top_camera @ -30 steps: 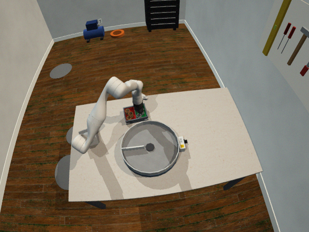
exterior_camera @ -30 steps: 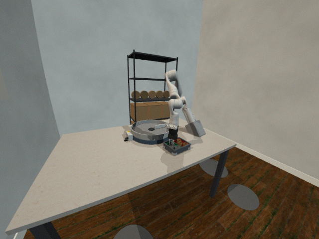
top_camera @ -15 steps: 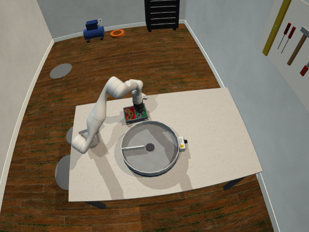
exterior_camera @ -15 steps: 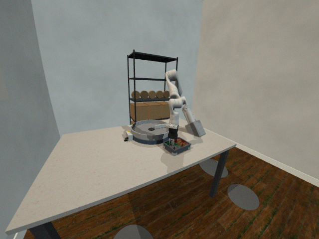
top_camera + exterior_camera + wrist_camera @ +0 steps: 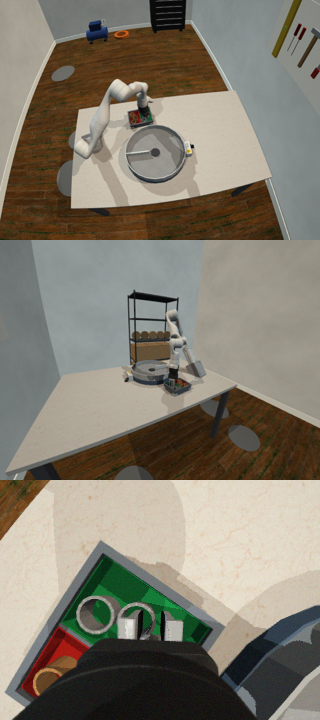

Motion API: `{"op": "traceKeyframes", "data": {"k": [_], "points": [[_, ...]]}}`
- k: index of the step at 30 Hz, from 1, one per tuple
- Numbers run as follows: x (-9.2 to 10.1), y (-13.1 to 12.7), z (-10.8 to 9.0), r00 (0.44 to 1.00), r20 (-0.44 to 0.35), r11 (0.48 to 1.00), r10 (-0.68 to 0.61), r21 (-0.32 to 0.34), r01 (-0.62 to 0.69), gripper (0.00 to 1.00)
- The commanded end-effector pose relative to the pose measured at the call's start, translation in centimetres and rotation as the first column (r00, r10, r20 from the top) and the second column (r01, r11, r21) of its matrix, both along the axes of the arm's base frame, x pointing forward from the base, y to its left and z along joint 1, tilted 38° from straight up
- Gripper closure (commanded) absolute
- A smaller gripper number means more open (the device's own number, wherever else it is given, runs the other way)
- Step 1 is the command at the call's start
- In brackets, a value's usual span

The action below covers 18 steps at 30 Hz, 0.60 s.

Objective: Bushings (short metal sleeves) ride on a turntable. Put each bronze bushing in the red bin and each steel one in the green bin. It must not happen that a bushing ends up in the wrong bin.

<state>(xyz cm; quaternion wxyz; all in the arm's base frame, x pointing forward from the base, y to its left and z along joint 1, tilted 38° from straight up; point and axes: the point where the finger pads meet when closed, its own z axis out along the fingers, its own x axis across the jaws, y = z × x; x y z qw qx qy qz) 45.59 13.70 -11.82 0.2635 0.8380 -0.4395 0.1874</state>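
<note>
Indeed — pale table (image 5: 214, 134) (image 5: 103, 405) (image 5: 240, 525), wooden floor (image 5: 155, 59) (image 5: 165, 446) (image 5: 17, 497), blue-grey wall (image 5: 232, 41) (image 5: 90, 291).

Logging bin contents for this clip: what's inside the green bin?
In the green bin, two steel bushings are visible in the wrist view. The gripper covers part of one and the bin's near portion, so anything there stays unseen.

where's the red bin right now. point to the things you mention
In the top view, the red bin (image 5: 137, 121) (image 5: 65, 645) is the tray's left compartment, directly beside the green one, just above the turntable (image 5: 165, 165) (image 5: 140, 378).
</note>
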Motion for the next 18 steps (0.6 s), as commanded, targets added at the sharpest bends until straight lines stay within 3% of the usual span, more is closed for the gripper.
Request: {"op": "traceKeyframes", "data": {"k": [1,18], "points": [[-0.17,0.42,0.24,1.000,0.002,1.000,-0.007,0.004,0.007,0.53],[-0.22,0.78,0.71,1.000,0.002,1.000,-0.007,0.004,0.007,0.53]]}}
